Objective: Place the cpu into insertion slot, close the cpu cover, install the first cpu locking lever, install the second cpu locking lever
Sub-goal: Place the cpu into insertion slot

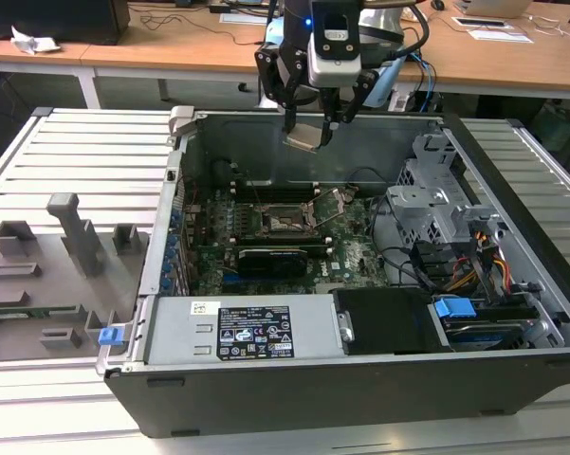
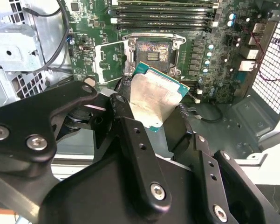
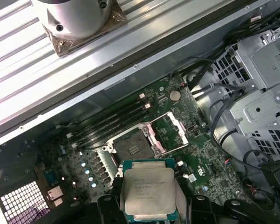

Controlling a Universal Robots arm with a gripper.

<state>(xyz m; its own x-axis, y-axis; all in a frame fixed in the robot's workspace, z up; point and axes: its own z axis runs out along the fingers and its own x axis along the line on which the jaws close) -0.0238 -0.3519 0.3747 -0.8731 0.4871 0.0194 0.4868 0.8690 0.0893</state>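
Arm hangs over the open case, gripper (image 1: 309,133) pointing down, its jaws clamped on the cpu (image 2: 156,95), which sits tilted between them with its metal top toward the wrist. Below the jaws lies the bare insertion slot (image 3: 135,147) — cpu cover (image 3: 171,131) swung open beside it.

The cpu (image 3: 148,192) has a pale silver-grey metal top with a dull, faintly brushed sheen and a green rim, and the pincer (image 2: 154,100) is smooth black with a slight gloss and bright metal screws. The insertion slot (image 3: 133,149) is matt black inside a thin shiny metal rim, beside the bare silver metal cpu cover (image 3: 175,132) on the glossy green circuit board (image 3: 198,161). The computer case (image 1: 360,152) is dull grey sheet metal, and the table (image 1: 85,152) is pale ribbed metal.
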